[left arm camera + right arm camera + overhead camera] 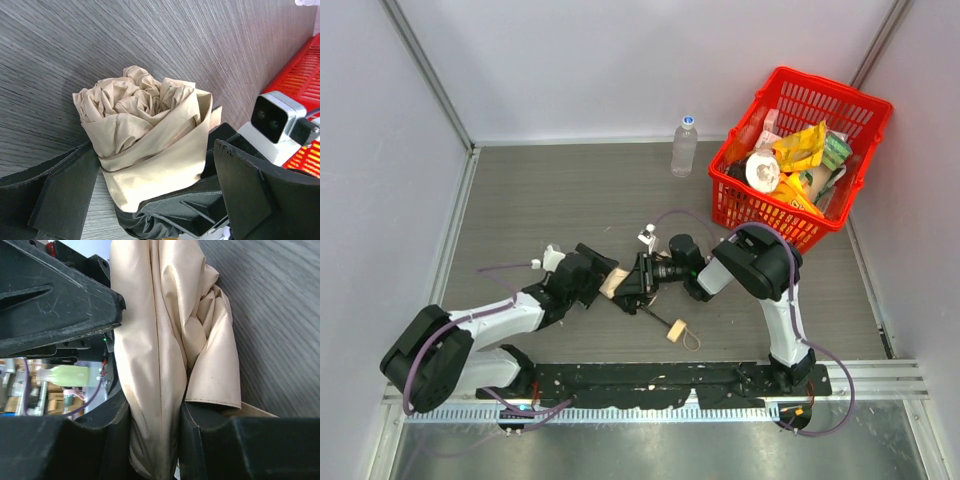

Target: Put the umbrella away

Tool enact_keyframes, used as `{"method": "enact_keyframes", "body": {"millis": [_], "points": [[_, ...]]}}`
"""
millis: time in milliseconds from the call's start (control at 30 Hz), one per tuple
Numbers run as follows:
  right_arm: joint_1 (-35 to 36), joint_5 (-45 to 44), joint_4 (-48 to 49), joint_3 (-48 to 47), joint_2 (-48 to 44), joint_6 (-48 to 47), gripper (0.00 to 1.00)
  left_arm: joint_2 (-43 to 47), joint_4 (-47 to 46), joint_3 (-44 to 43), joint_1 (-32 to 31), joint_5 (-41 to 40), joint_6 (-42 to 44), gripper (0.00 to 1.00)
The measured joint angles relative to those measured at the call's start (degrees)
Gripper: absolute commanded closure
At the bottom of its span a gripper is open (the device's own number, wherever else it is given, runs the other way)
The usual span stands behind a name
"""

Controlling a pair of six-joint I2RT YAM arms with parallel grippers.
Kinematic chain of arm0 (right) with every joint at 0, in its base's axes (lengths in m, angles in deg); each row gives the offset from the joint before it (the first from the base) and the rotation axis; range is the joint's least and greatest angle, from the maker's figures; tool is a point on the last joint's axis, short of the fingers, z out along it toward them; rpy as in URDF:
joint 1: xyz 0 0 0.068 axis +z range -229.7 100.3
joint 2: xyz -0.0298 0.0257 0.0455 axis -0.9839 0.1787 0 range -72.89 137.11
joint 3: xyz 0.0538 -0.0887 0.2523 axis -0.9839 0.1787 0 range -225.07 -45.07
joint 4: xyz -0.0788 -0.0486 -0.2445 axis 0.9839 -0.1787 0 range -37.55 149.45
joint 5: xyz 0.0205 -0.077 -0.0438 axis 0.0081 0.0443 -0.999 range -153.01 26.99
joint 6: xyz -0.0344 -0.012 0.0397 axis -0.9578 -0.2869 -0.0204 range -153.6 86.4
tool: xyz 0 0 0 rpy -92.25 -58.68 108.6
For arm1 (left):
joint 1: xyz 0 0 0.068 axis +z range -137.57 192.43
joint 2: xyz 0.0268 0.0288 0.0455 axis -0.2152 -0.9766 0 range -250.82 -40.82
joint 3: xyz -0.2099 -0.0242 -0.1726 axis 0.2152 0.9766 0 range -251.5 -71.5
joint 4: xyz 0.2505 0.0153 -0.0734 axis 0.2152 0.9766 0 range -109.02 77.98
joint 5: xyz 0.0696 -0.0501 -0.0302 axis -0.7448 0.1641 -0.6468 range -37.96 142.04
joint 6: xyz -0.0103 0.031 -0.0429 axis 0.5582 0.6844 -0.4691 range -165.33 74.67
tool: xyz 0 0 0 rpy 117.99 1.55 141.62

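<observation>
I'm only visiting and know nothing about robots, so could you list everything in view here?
Compact umbrella of cream-beige fabric: one, cream, mid-table between both grippers; beige handle toward the near edge.
Clear plastic water bottle: one, clear, upright at the far edge.
Red plastic mesh basket: one, red, far right corner, holding yellow packets and more.
Grey wood-grain table: one, grey, beneath everything.
Left gripper: one, black, flanking the umbrella.
Right gripper: one, black, pinching the umbrella's fabric.

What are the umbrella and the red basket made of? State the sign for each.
The umbrella: thin woven fabric, likely nylon or polyester, slight sheen; it creases and folds softly. The red basket: probably moulded plastic, glossy, with an open lattice wall.
</observation>
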Motion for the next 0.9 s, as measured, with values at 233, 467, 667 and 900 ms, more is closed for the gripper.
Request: {"method": "enact_keyframes", "body": {"millis": [233, 467, 667, 900], "points": [[-2.05, 5.38, 10.56, -0.59, 5.73, 12.28, 0.99, -3.08, -0.13, -0.79, -0.35, -1.60, -2.84, 0.31], [-2.51, 9.42, 4.33, -3.48, 5.97, 11.98, 0.99, -4.04, -0.92, -0.70, -0.61, -2.29, -0.42, 0.52], [-2.47, 10.93, -4.52, -5.97, 4.98, 8.81, 0.99, -5.42, -1.70, -1.20, -0.61, -2.25, 1.88, 0.90], [-2.86, 10.01, -23.08, -10.49, 1.60, -1.79, 0.79, -7.39, -2.67, -2.36, -0.59, -1.84, 3.50, 1.00]]}}
